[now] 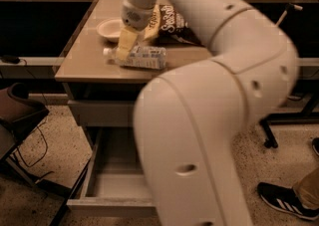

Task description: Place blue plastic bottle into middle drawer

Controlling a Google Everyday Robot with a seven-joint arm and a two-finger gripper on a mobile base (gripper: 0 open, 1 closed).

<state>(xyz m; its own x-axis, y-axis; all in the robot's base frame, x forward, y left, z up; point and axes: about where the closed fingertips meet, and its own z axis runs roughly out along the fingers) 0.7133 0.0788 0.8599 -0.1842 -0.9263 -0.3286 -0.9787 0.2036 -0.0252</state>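
Evidently, the step in hand was the pickup. The blue plastic bottle point(142, 58) lay on its side on the surface point(79, 65), white cap toward the left, not yet lifted.

1. At the left, a pale bowl point(108, 28) stood just behind the cap end, apart from the bottle.
2. The hand point(127, 48) was down at the cap-end half of the bottle. Whether it was spread, pressed together or pinching the bottle could not be told.
3. Just right of the hand, a snack bag point(172, 21) lay behind the bottle.
4. Below the surface, a shut drawer front point(99, 113) sat above the middle drawer point(117, 185), which stood pulled out. Its grey floor showed on the left; the arm hid its right part.

The next move was judged to call for a firm grip across the ribbed body, as a round bottle may roll. A lift clear of bowl and bag would follow, then a carry forward past the surface edge and down into the drawer.

The arm point(214, 120) filled the centre and right of the view. It rose from the lower centre, bent at an elbow on the right and reached back leftward, wrist pointing down over the bottle. At far right, a shoe point(281, 200) rested on the floor.
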